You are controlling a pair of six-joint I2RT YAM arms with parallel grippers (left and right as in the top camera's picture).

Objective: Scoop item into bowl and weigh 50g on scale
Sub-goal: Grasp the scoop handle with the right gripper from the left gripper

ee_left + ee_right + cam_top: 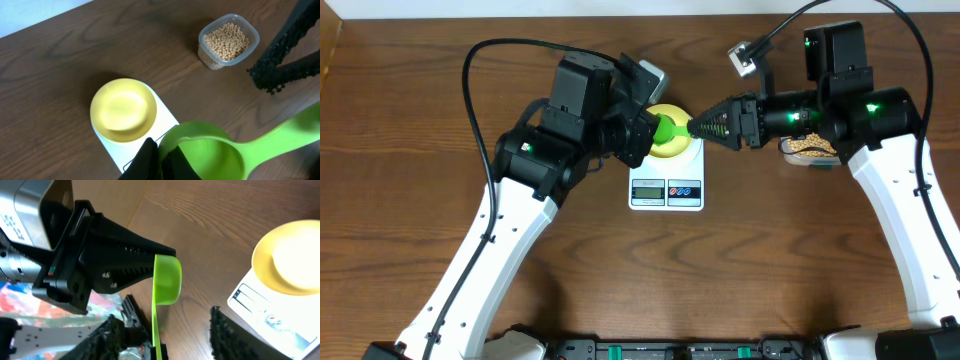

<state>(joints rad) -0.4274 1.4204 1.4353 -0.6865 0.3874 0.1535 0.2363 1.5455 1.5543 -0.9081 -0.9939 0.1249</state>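
A pale yellow bowl (667, 150), empty, sits on the white scale (666, 190); both also show in the left wrist view (123, 110) (165, 117) and the right wrist view (290, 255) (260, 310). My left gripper (650, 135) (162, 155) is shut on the cup rim of an empty green scoop (672, 129) (210, 155) (166, 280), held well above the bowl. My right gripper (698, 127) (165, 320) is open, its fingers on either side of the scoop's handle. The beans (227, 40) fill a clear tub (808, 150) under my right arm.
The dark wooden table (440, 120) stretches around the scale. The tub of beans stands right of the scale, about a hand's width away. My left arm's black fingers (135, 255) fill the upper left of the right wrist view.
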